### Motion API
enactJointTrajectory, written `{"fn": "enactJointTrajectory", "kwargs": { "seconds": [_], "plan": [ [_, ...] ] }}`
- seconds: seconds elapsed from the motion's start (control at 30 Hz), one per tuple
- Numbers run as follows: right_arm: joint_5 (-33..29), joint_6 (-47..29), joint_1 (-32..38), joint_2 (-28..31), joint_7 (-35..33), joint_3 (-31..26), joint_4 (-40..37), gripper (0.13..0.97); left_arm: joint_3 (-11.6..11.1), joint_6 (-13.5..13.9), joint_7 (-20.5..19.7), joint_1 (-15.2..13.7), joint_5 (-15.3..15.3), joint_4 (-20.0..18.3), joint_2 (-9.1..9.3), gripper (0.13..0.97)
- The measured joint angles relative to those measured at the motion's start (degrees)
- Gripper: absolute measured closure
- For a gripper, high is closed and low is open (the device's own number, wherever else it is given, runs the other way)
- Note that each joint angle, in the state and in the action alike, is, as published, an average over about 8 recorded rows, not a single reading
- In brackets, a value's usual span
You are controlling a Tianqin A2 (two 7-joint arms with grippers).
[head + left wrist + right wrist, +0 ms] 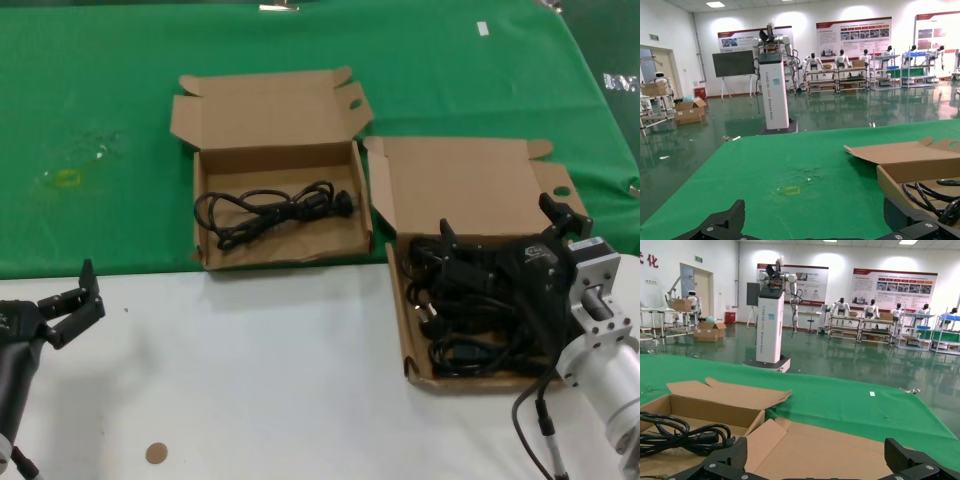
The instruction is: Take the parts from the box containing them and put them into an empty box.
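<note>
The bench carries two open cardboard boxes, side by side and apart. The box containing them, squarer and on the robot's right, holds a tangled heap of the parts, black power cords with moulded plugs. The wider box, to its left, already has one looped cord lying in its tray.

The cords look light, limp and springy; a loop will likely sag and drag its neighbours up with it, so the best hold is probably across the bunched middle of one bundle or on a stiff plug, not on a single loose strand.

The right arm reaches low over the heap, its wrist tipped forward and the right tool spread wide above the far part of the cords, grasping nothing. The left arm waits low at the near left of the bench, its left tool likewise released and pointing forward, to the left of the boxes
</note>
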Motion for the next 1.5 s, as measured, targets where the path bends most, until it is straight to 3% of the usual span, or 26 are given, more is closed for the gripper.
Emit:
{"fn": "enactJointTrajectory", "kwargs": {
  "seconds": [1.5],
  "plan": [
    [0.0, 0.0, 0.0, 0.0, 0.0, 0.0, 0.0, 0.129, 0.0, 0.0, 0.0, 0.0, 0.0, 0.0, 0.00, 0.132]
  ]
}}
